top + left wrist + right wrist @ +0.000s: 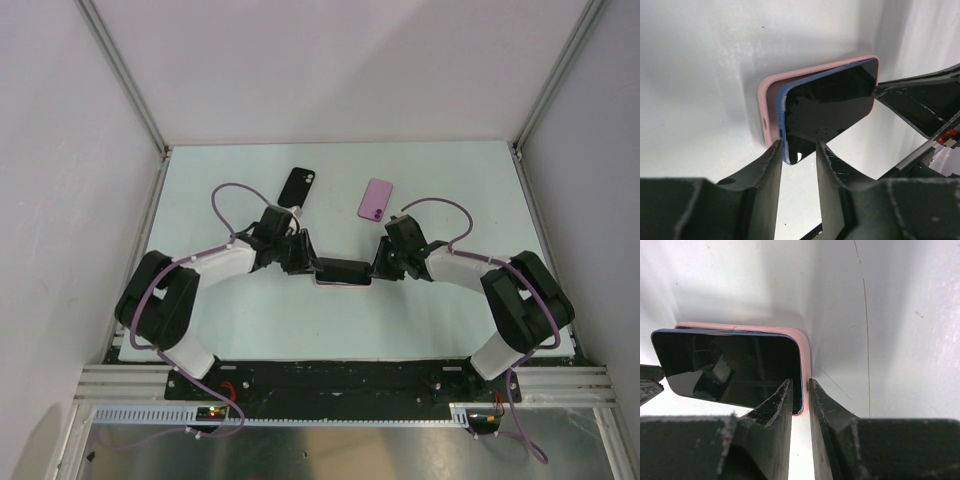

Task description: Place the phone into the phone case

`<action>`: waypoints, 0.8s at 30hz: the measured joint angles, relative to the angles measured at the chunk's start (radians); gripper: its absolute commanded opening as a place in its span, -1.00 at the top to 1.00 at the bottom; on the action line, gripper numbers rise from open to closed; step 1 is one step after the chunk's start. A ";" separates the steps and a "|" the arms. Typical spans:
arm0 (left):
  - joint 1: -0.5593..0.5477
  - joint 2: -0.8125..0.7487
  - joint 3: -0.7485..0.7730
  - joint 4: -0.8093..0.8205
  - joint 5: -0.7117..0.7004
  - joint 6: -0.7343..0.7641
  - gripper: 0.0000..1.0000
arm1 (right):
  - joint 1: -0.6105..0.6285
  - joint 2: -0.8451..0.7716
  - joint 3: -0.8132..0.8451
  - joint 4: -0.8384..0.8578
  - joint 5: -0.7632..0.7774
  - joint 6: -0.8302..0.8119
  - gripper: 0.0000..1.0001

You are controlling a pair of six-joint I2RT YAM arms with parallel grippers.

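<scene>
The pale tabletop [470, 200] carries both arms, which reach in from the near edge and meet just short of its middle. The left arm [215, 265] angles in from the near-left corner and the right arm [465, 268] from the near-right corner.

Between them lies the pink phone case [771, 100], open side up and long side parallel to the near edge. The blue-edged phone [830, 110] sits in it with its dark screen up. On the left end the phone's edge stands proud of the case's rim and is not pressed flush.

The left gripper [799, 147] has its fingers drawn in narrow over the phone's left end, with the blue corner below them, not gripped. The right gripper [800, 385] is pinched on the case's right end, with one finger over the screen and the other outside the pink rim.

Toward the far edge, well apart from the grippers, lie a black handset or case [297, 185] and, to its right, a lilac handset or case [376, 199]. Both lie back up, and I cannot tell which they are.
</scene>
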 measured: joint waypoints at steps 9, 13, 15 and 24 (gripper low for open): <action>-0.002 -0.029 0.011 -0.064 -0.078 0.017 0.31 | 0.000 0.000 0.000 0.000 -0.002 -0.006 0.57; -0.009 -0.028 0.031 -0.076 -0.088 0.024 0.37 | 0.000 0.000 0.000 0.000 -0.002 -0.006 0.56; -0.018 -0.023 0.046 -0.079 -0.093 0.027 0.38 | 0.000 0.000 0.000 0.000 -0.002 -0.007 0.56; -0.043 0.005 0.066 -0.095 -0.122 0.027 0.36 | 0.000 0.000 0.000 0.000 -0.003 -0.010 0.56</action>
